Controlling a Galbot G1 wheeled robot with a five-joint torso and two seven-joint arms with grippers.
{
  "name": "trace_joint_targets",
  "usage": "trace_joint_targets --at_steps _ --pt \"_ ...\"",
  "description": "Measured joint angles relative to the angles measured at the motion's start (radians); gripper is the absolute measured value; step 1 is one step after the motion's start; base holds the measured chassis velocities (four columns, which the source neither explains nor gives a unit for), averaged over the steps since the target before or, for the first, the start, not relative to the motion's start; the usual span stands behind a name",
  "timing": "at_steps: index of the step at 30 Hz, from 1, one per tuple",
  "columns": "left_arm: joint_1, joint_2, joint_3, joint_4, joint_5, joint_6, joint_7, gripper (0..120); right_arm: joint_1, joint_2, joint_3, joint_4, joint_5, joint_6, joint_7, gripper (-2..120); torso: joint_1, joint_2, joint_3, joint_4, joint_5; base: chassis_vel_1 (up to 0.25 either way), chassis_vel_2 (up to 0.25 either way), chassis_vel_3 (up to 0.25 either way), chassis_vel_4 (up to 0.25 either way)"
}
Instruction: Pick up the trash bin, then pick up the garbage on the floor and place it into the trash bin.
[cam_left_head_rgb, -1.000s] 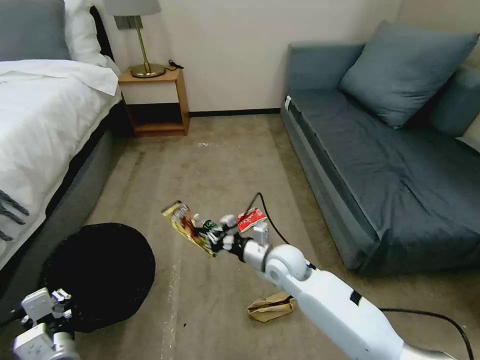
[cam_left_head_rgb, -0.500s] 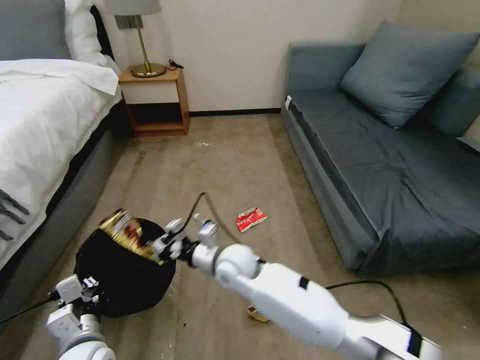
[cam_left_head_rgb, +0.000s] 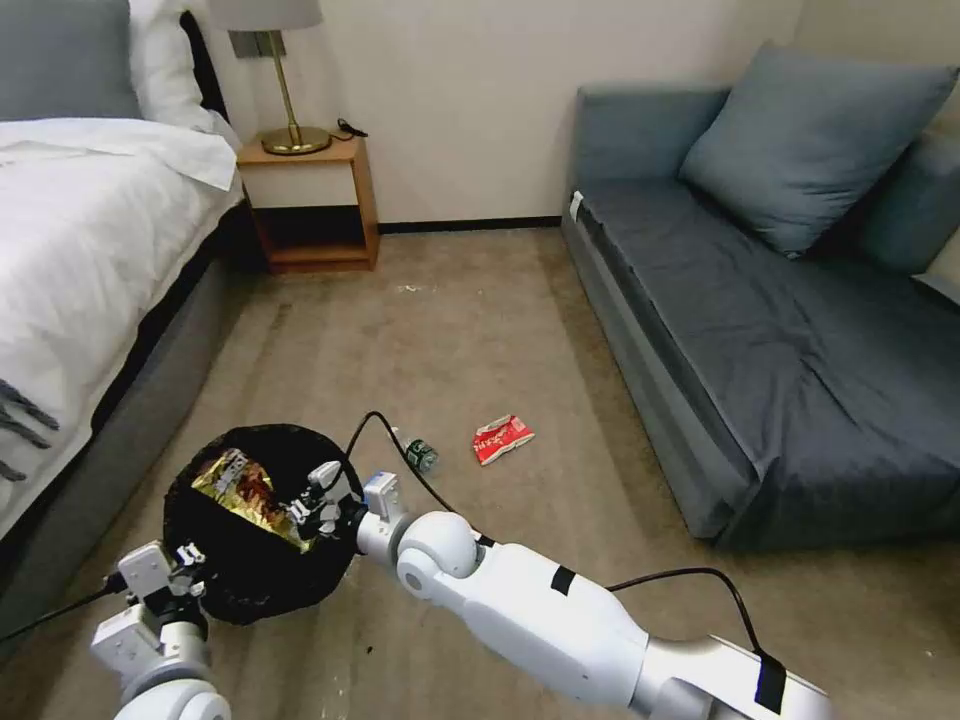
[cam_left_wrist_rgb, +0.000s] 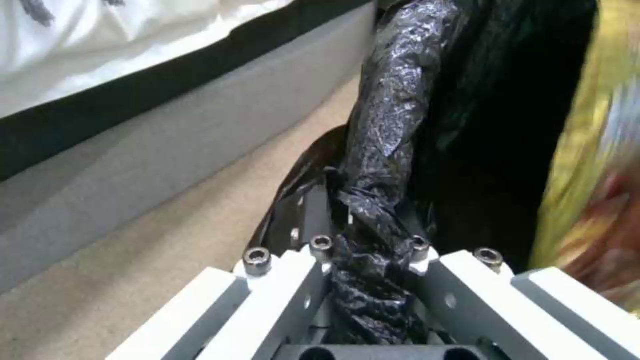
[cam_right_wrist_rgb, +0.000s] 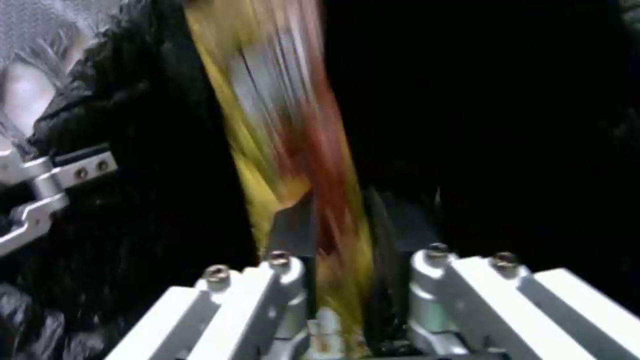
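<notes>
Beige carpet (cam_left_head_rgb: 460, 330) carries a bottle (cam_left_head_rgb: 418, 453) and red-white wrapper (cam_left_head_rgb: 502, 438).

The trash bin (cam_left_head_rgb: 225, 585) is lined with crinkly, glossy black plastic (cam_left_wrist_rgb: 387, 115). The wrapper (cam_left_head_rgb: 245, 487) in it is shiny gold-brown foil. The left gripper (cam_left_wrist_rgb: 363, 260) and right gripper (cam_right_wrist_rgb: 340, 260) have matt white bodies with bright metal screws. The right arm (cam_left_head_rgb: 545, 615) has a smooth, glossy white shell. The floor (cam_left_head_rgb: 480, 320) is matt beige carpet, the sofa (cam_left_head_rgb: 780, 330) matt blue-grey cloth, the nightstand (cam_left_head_rgb: 310, 205) smooth wood and the lamp base (cam_left_head_rgb: 295, 140) polished brass.
</notes>
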Motion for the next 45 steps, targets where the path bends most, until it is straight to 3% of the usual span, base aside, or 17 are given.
trace_joint_targets --at_steps 11,14,15,18,19,21,30,45 --pt "-0.001 0.012 -0.017 -0.001 0.002 -0.009 -0.007 3 -0.07 -0.082 0.053 0.091 -0.042 0.005 -0.012 62 0.0 0.0 0.0 0.0001 0.0003 0.0 0.0 0.0 0.0" --pt "-0.002 0.02 -0.022 -0.003 0.002 -0.009 -0.011 3 -0.093 -0.169 0.082 0.174 -0.045 -0.003 -0.025 77 0.0 0.0 0.0 0.0002 0.0003 0.0 0.0 0.0 0.0" --pt "-0.002 0.02 -0.022 -0.003 0.002 -0.009 -0.011 3 -0.093 -0.169 0.082 0.174 -0.045 -0.003 -0.025 77 0.0 0.0 0.0 0.0002 0.0003 0.0 0.0 0.0 0.0" --pt "0.002 0.031 -0.021 -0.004 0.006 -0.009 -0.015 3 -0.143 -0.287 0.122 0.256 -0.075 -0.039 -0.059 90 0.0 0.0 0.0 -0.0001 0.0005 0.0 0.0 0.0 0.0" --pt "0.002 0.031 -0.021 -0.004 0.006 -0.009 -0.015 3 -0.143 -0.287 0.122 0.256 -0.075 -0.039 -0.059 90 0.0 0.0 0.0 -0.0001 0.0005 0.0 0.0 0.0 0.0" --pt "0.005 0.034 -0.02 -0.004 0.012 -0.009 -0.018 3 -0.19 -0.36 0.166 0.287 -0.146 -0.09 -0.119 98 0.0 0.0 0.0 -0.0002 0.0003 0.0 0.0 0.0 0.0" --pt "0.005 0.018 0.003 -0.003 0.044 -0.01 -0.02 3 -0.329 -0.499 0.296 0.276 -0.389 -0.183 -0.311 100 0.0 0.0 0.0 -0.0002 0.0003 0.0 0.0 0.0 0.0" --pt "0.041 0.027 -0.019 -0.03 0.045 -0.021 0.002 3 -0.37 -0.478 0.36 0.055 -0.576 -0.11 -0.405 100 0.0 0.0 0.0 -0.0001 0.0001 0.0 0.0 0.0 0.0"
